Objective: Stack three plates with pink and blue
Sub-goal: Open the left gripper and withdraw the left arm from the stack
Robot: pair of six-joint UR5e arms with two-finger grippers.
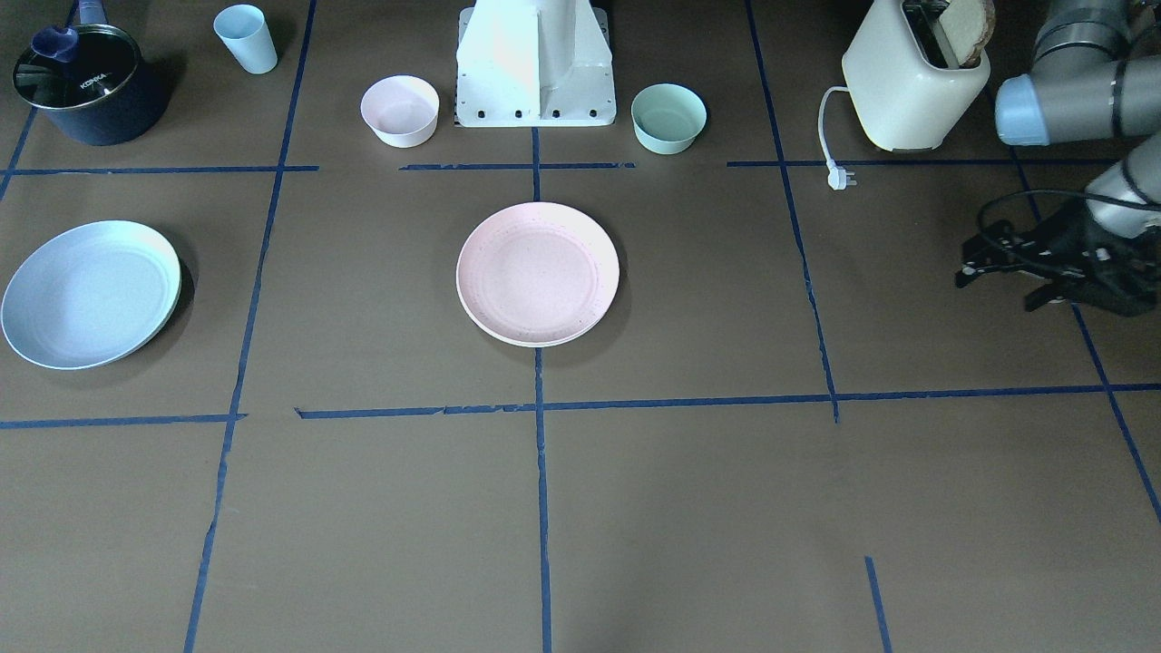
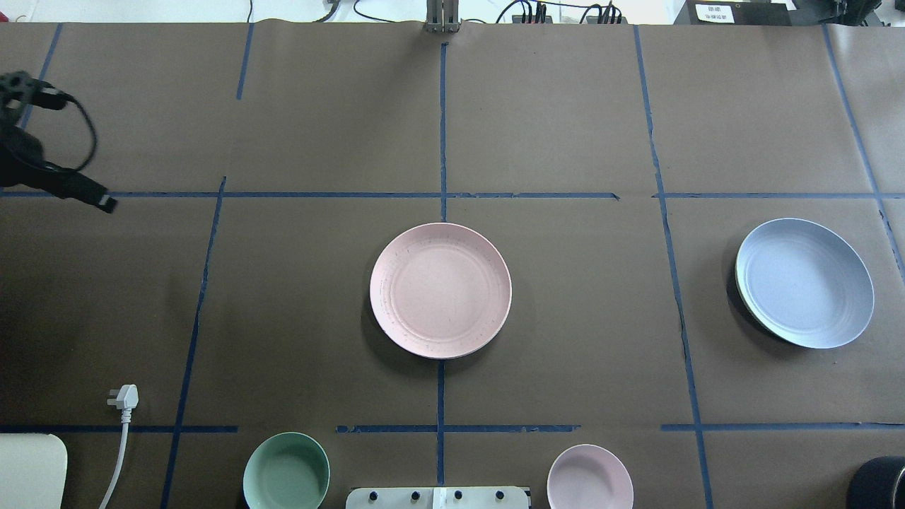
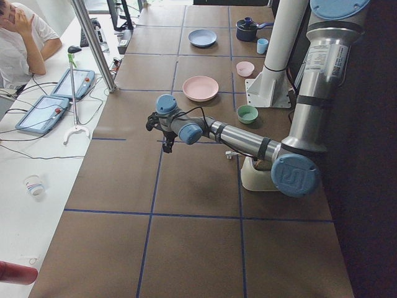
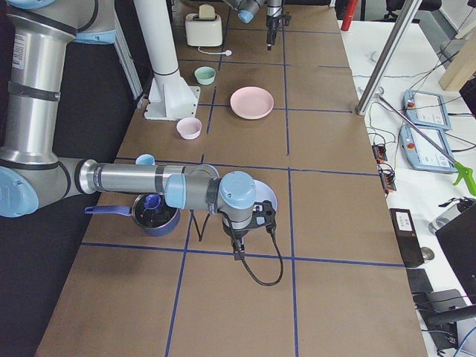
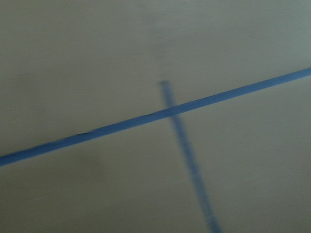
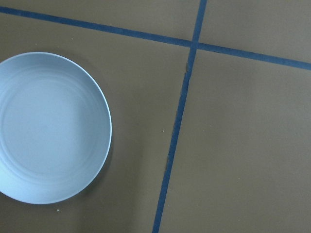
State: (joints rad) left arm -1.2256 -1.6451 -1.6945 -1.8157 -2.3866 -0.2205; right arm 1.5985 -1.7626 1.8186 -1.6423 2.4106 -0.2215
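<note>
I have the pink plate (image 2: pixel 440 290) lying flat at the middle of the counter (image 2: pixel 565 106). In the front view a pale edge shows just under its near rim, which I take for the cream plate (image 1: pixel 508 338) beneath it. The blue plate (image 2: pixel 804 283) lies alone and flat, well apart from the pink plate toward the robot's right. The right tool (image 4: pixel 239 250) hangs above the counter just past the blue plate, on the side away from the pink plate. Its wrist camera looks down on the blue plate at the edge of its picture, beside crossing tape lines (image 6: pixel 192 46). That tool shows only in the side view, and it is open. The left tool (image 1: pixel 998 277) hovers well apart from the pink plate on the opposite side, toward the robot's left, over bare counter. Its wrist camera gives me only blurred tape, and its jaws are open too. Between the pink plate and the robot's base stand a green bowl (image 2: pixel 285 471) and a small pink bowl (image 2: pixel 590 477). A toaster (image 1: pixel 912 77) stands further off, behind the left tool.
</note>
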